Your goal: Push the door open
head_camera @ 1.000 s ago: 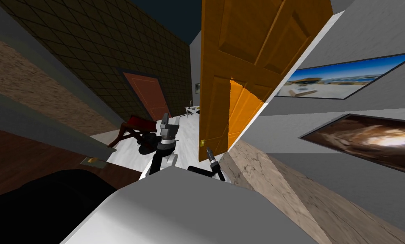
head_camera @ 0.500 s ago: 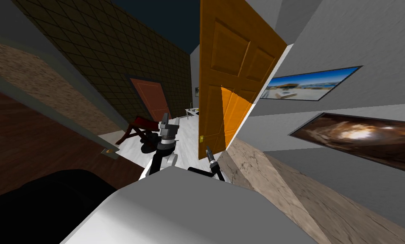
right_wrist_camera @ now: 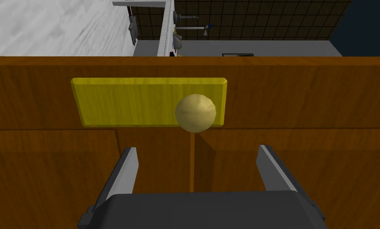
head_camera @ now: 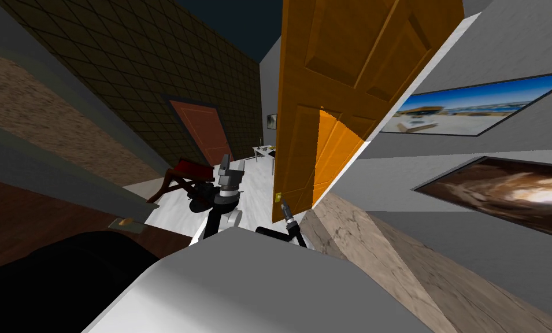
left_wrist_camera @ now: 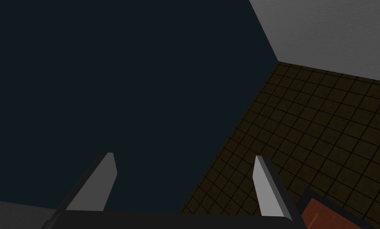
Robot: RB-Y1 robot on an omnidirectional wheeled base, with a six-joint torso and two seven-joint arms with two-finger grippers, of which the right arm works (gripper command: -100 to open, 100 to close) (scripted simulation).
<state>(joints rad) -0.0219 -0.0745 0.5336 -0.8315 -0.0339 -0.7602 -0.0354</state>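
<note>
Door [head_camera: 326, 87]: orange-brown, panelled, ajar. It spans 12 to 1 o'clock in the head view.
Knob [right_wrist_camera: 195, 112]: pale, round, on a yellow plate [right_wrist_camera: 137, 101] near the door's edge.
Right gripper [right_wrist_camera: 197, 151]: fingers spread, nothing between them. It points squarely at the door face, with the knob at its 12 o'clock just past the tips.
Contact with door: cannot tell.
Head view check: knob at 11 o'clock of the right gripper, just beside it.
Left gripper [head_camera: 232, 165]: fingers spread, empty, raised at 11 o'clock, well apart from the door.

Dim render, sunlit door panel [head_camera: 332, 150], wide-lens edge splay
</note>
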